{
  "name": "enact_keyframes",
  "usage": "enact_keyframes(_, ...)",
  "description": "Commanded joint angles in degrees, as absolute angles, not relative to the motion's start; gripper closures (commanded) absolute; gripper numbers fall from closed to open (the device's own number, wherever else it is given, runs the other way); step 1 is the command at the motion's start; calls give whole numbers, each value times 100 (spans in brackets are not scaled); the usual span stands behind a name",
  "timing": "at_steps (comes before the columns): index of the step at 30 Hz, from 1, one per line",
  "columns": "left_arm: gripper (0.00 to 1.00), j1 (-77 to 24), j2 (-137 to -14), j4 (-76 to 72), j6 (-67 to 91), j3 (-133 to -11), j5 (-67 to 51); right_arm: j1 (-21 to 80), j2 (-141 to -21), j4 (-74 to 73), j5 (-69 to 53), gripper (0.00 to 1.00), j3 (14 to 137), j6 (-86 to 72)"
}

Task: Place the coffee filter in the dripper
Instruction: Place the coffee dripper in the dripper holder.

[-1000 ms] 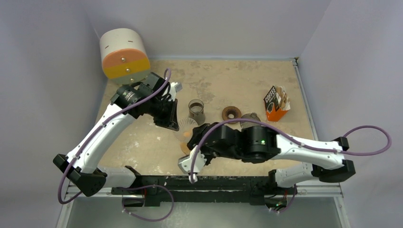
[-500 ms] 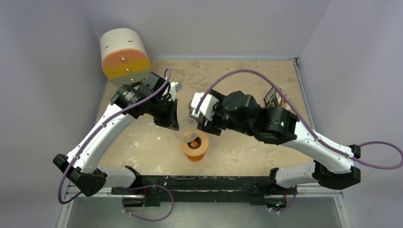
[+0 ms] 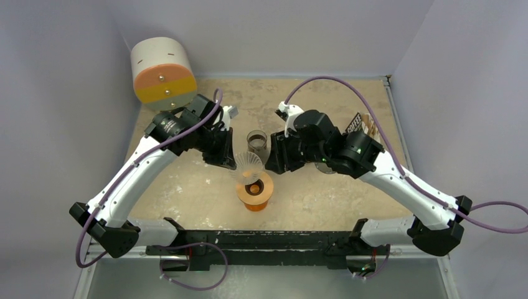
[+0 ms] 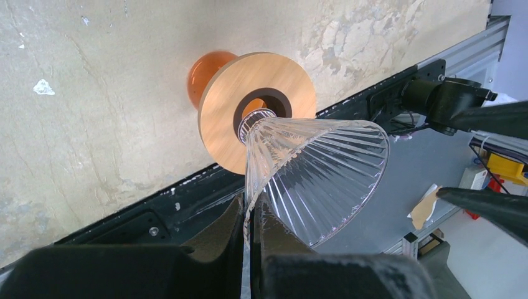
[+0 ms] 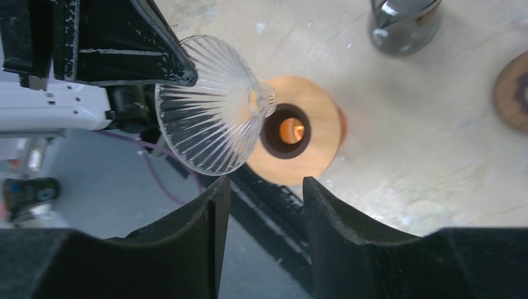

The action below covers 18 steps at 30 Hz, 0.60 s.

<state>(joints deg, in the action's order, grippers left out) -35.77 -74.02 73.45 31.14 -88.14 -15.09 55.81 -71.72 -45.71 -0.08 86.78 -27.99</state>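
The dripper, a clear ribbed glass cone, hangs tilted just above a wooden ring on an orange stand. My left gripper is shut on the dripper's rim. Just right of the cone, my right gripper is open and holds nothing. In its wrist view the dripper and the ring lie beyond the gripper. No loose coffee filter shows. An orange and black coffee box peeks out behind the right arm.
A small glass cup stands on the table behind the dripper. A brown ring lies to its right. A white, orange and yellow cylinder sits at the back left corner. The black rail runs along the near edge.
The right arm turned its gripper far round and shifted it a little beside the dripper. The left arm with the dripper stayed put.
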Motion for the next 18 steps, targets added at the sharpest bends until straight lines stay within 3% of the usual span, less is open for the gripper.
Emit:
enact_keyframes(1,100,-3601,-7369,7127,3295,-8805,-1624,5563,-7034,-4250,-414,53,8540,-4100)
enact_keyframes(9,100,-3595,-7418,7062,3323,-8815,-1851,5559,-7167,-4011,-418,63,8285,-4733)
enact_keyframes(18,100,-3595,-7414,7039,3338,-8763,-1982,5563,-7461,-4166,-42,67,8550,-4712)
